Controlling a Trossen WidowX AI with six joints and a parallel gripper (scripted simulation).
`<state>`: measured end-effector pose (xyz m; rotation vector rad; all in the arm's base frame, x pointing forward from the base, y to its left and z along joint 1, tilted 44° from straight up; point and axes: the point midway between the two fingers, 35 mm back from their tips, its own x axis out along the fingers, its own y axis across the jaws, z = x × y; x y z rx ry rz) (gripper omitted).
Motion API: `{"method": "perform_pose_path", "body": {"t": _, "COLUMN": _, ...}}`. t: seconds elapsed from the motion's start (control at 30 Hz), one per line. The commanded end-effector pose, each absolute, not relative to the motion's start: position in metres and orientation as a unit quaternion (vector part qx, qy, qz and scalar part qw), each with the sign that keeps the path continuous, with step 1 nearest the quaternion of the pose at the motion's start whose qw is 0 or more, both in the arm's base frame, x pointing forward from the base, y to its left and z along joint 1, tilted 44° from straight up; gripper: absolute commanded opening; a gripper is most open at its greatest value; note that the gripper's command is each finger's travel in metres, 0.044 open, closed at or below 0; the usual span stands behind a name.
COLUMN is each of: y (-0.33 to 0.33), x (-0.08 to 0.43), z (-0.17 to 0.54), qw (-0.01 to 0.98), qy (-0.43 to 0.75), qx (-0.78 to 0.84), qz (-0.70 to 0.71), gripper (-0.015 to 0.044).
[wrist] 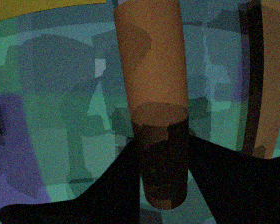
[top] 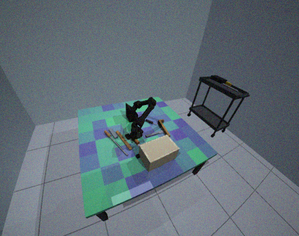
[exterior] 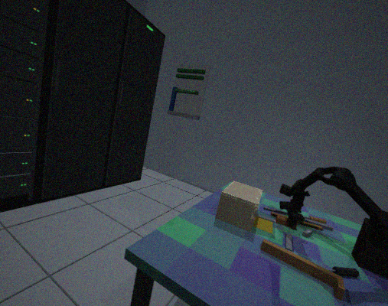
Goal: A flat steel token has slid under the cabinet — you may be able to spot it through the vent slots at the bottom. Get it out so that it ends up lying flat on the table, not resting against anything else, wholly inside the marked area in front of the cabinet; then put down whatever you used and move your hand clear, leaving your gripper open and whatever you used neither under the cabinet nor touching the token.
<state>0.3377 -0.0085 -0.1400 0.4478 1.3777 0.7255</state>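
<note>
My gripper [top: 135, 138] [exterior: 292, 226] [wrist: 157, 142] is shut on a round orange-brown handle [top: 137, 141] [exterior: 282, 219] [wrist: 153, 65], over the table in front of the cabinet. The handle runs away from the fingers; it runs off the top edge of the wrist view, and the rest of the tool is out of view there. The beige cabinet [top: 158, 151] [exterior: 238, 208] stands on the table. The yellow marked area [exterior: 266, 226] [wrist: 36, 9] lies at its front. The steel token cannot be made out; the vent slots are not visible.
A long-shafted tool [top: 117, 145] and a wooden bar [top: 123, 140] lie to one side of the gripper. An L-shaped wooden piece [top: 164, 128] [exterior: 301, 263] and a grey bar [top: 154, 134] [exterior: 288, 241] lie on the other. A small black block [top: 137, 156] is beside the cabinet.
</note>
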Motion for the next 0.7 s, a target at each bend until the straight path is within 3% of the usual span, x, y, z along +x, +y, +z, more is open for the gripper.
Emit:
{"method": "perform_pose_path", "body": {"t": 0.0, "y": -0.009, "x": 0.331, "z": -0.142, "qw": 0.689, "qy": 0.616, "qx": 0.199, "qz": 0.326, "gripper": 0.0}}
{"method": "perform_pose_path", "body": {"t": 0.67, "y": -0.013, "x": 0.306, "z": -0.147, "qw": 0.688, "qy": 0.617, "qx": 0.199, "qz": 0.325, "gripper": 0.0}}
